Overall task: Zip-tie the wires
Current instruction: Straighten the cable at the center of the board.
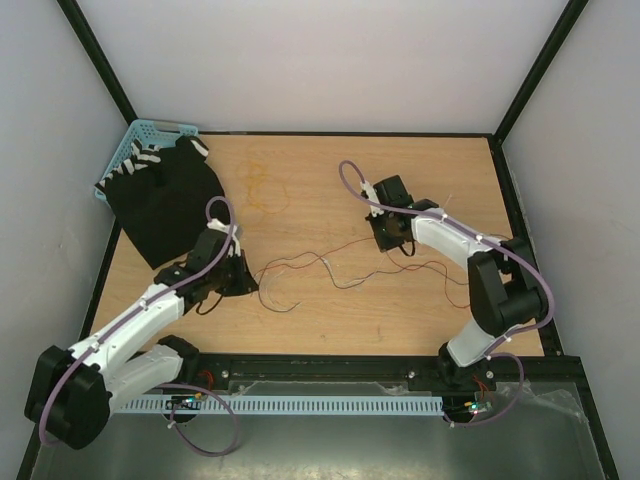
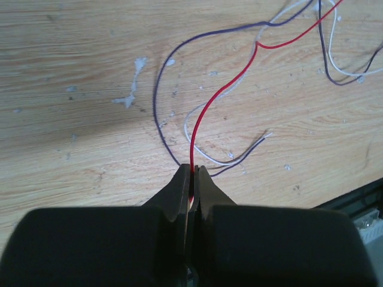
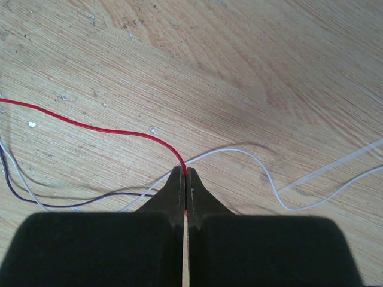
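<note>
wires (image 1: 322, 258) — strung between left gripper (image 1: 248, 284) and right gripper (image 1: 394, 242) | black cloth (image 1: 165, 205), blue basket (image 1: 143, 131) — far-left corner

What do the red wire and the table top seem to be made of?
The red wire looks plastic-coated: smooth, slightly shiny, bending in soft curves. The table top looks like wood or a wood-look laminate, matt, with visible grain lines and small pale specks; which one, I cannot tell.

Red, purple, whitish wires (image 2: 192, 146)
</note>
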`<state>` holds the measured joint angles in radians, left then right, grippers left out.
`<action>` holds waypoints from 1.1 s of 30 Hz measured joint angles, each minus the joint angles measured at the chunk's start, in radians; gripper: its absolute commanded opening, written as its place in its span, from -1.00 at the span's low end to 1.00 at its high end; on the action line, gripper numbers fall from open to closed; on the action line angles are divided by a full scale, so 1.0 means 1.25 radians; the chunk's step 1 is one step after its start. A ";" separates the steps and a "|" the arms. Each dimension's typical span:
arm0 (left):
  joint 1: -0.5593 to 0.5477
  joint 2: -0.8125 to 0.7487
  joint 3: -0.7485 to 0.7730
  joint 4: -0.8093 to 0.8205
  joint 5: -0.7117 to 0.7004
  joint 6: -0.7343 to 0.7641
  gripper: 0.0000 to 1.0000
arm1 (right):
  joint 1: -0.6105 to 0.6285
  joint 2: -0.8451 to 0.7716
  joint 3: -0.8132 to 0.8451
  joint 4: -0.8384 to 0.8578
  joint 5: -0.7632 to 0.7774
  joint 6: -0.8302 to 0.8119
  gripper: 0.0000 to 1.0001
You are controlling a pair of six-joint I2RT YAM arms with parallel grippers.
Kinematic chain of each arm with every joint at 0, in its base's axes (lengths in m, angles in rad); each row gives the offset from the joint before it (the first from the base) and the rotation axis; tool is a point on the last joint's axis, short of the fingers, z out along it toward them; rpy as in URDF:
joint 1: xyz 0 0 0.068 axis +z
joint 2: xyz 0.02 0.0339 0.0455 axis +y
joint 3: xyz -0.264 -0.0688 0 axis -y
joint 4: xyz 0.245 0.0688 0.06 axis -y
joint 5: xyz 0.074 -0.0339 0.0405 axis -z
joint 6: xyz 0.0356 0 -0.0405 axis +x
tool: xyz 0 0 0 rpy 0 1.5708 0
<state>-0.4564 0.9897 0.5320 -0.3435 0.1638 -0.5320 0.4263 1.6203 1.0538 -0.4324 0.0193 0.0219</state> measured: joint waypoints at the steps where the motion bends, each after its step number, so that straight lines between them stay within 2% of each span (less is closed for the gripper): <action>1: 0.005 -0.010 -0.005 -0.002 -0.006 -0.005 -1.00 | 0.001 0.002 -0.002 0.002 -0.005 0.000 -1.00; 6: 0.031 -0.053 -0.020 -0.005 -0.033 -0.024 -1.00 | 0.005 0.024 -0.002 0.012 -0.027 0.000 -0.92; 11: 0.036 -0.040 -0.034 -0.001 -0.037 -0.037 -1.00 | 0.006 0.045 -0.003 0.013 -0.046 0.000 -0.83; 20: 0.036 -0.035 -0.092 0.027 -0.035 -0.087 -1.00 | 0.006 0.044 -0.003 0.014 -0.077 0.000 -0.21; 27: 0.036 -0.122 -0.119 0.012 -0.070 -0.121 -1.00 | 0.006 0.038 -0.003 0.014 -0.114 0.001 0.16; 33: 0.036 -0.136 -0.119 0.007 -0.083 -0.126 -1.00 | 0.007 0.021 -0.003 0.014 -0.134 0.001 0.49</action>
<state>-0.4110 0.8192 0.3828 -0.3344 0.0597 -0.6899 0.4347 1.6470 1.0496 -0.4152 -0.1486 0.0231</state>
